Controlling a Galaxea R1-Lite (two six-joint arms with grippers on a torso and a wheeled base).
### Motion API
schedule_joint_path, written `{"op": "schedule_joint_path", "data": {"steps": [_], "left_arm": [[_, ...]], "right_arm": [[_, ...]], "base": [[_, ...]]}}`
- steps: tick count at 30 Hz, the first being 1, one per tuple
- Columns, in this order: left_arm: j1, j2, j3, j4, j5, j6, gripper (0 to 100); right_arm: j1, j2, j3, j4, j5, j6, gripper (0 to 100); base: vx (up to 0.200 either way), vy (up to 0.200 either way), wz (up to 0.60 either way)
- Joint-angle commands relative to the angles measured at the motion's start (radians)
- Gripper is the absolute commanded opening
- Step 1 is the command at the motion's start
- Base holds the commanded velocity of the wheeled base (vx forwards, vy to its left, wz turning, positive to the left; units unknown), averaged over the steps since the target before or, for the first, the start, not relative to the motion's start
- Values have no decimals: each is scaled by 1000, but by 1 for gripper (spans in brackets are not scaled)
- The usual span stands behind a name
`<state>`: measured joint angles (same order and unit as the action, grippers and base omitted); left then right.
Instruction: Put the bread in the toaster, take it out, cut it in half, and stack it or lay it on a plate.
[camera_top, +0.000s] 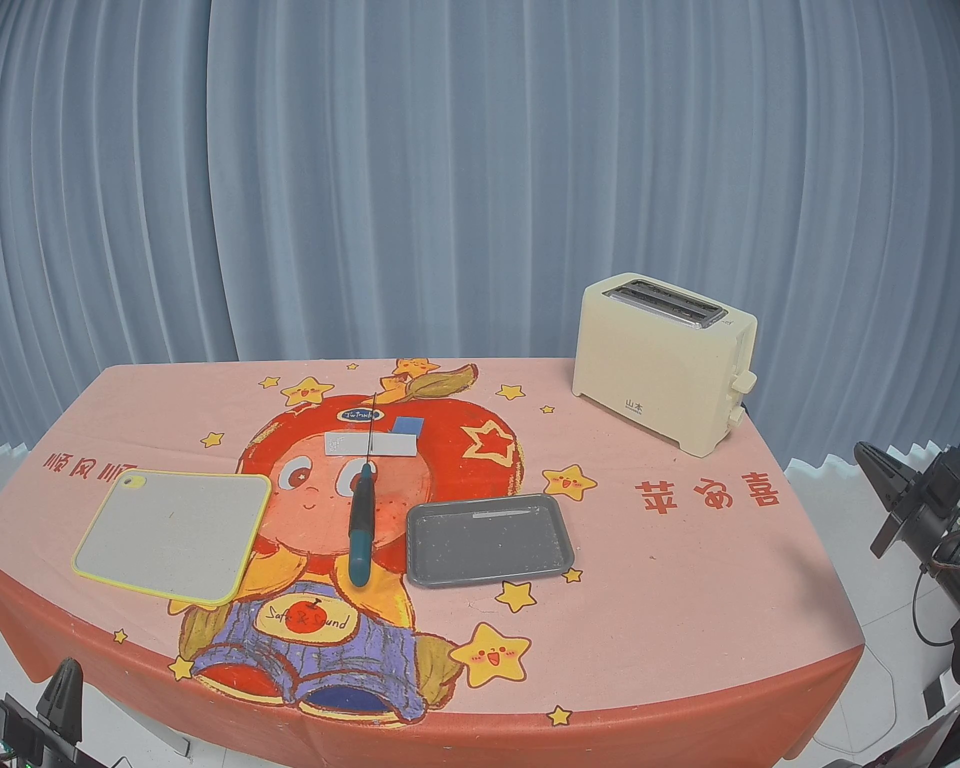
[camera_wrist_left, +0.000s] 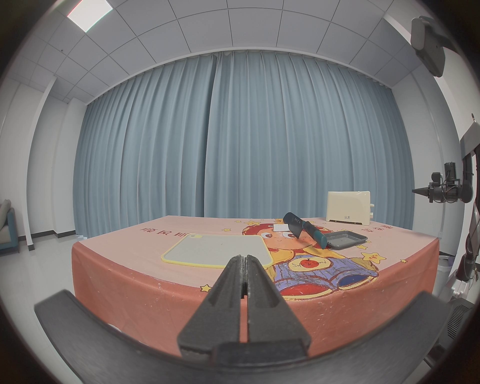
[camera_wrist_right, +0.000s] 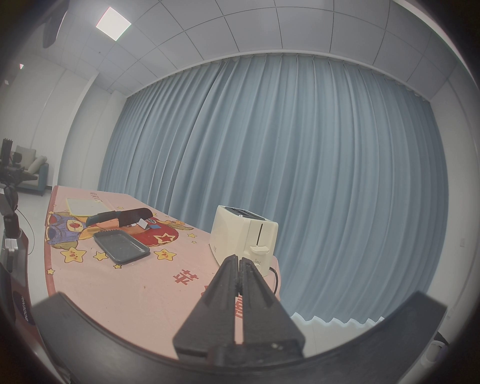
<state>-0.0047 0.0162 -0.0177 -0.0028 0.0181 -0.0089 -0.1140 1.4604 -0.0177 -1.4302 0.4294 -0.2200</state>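
Light: bright, even, from ceiling panel (camera_wrist_left: 89, 12) overhead | Shadows: soft, faint | Glare: thin streak on tray (camera_top: 490, 545) | Edges: curtain (camera_top: 450, 170) bows, wrist-view corners dark

The pink tablecloth (camera_top: 650, 620) over the tabletop is carrying two rows of red characters. One row (camera_top: 90, 466) is lying just past the far edge of the cutting board (camera_top: 172, 535), and the other row (camera_top: 708, 494) is sitting on the near side of the toaster (camera_top: 665, 360). A small dark mark (camera_top: 634, 407) is showing low on the toaster's front. On the printed cartoon figure, a dark oval label (camera_top: 360, 414) is topping the apple head, and a script line is crossing the yellow badge (camera_top: 305, 619).
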Motion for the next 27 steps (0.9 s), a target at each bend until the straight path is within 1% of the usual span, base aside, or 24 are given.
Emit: {"op": "schedule_joint_path", "data": {"steps": [1, 5, 19, 23, 27], "left_arm": [[0, -1, 18, 0, 0, 0, 0], [0, -1, 18, 0, 0, 0, 0], [0, -1, 18, 0, 0, 0, 0], [0, -1, 18, 0, 0, 0, 0], [0, -1, 18, 0, 0, 0, 0]], "right_arm": [[1, 0, 18, -1, 0, -2, 0], [1, 1, 18, 1, 0, -12, 0], [2, 6, 18, 1, 0, -13, 0], [1, 11, 18, 1, 0, -36, 0], [2, 12, 18, 1, 0, -38, 0]], "base": [[0, 0, 0], [0, 0, 0], [0, 0, 0], [0, 0, 0], [0, 0, 0]]}}
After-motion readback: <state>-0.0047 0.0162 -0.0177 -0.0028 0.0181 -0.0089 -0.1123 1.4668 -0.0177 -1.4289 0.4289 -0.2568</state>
